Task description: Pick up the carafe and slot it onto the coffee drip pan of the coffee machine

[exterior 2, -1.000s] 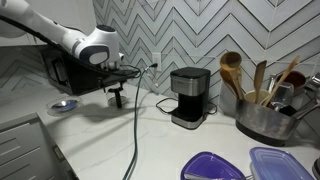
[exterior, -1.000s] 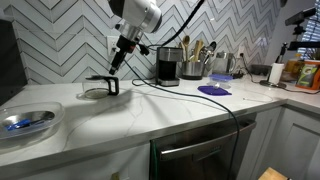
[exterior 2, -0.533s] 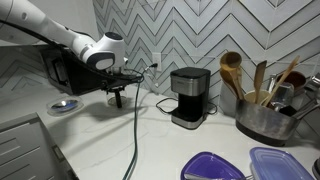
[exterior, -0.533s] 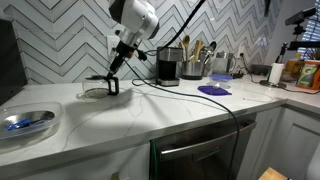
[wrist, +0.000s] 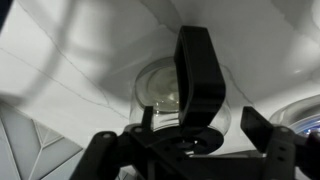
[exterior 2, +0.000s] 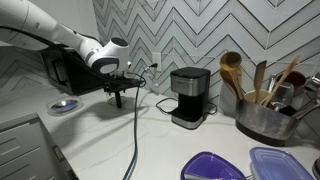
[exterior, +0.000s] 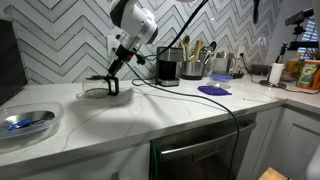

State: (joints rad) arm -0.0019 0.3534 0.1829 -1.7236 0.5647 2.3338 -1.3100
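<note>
The carafe [exterior: 95, 92] sits upright on the counter [exterior: 150, 115], well apart from the coffee machine [exterior: 168, 65], which stands by the herringbone tile wall. The gripper [exterior: 112, 84] is down at the carafe's handle side, the arm reaching over from above.

In the wrist view the carafe [wrist: 160, 95] fills the middle of the picture, its clear glass body on the white surface and its black looped handle [wrist: 200, 70] pointing toward the camera. The gripper [wrist: 180, 138] is spread wide: one finger [wrist: 97, 150] shows on each side of the handle, with a clear gap to it, so nothing is grasped.

In an exterior view the coffee machine [exterior 2: 188, 97] faces forward, and the coffee drip pan [exterior 2: 187, 122] at its foot is bare. The gripper [exterior 2: 117, 92] hangs far from the machine, on its side away from the metal canister of wooden utensils [exterior 2: 262, 115]; the carafe itself is hard to make out there. A clear dish [exterior 2: 63, 106] with a blue object in it lies farther still from the machine, beyond the gripper.
</note>
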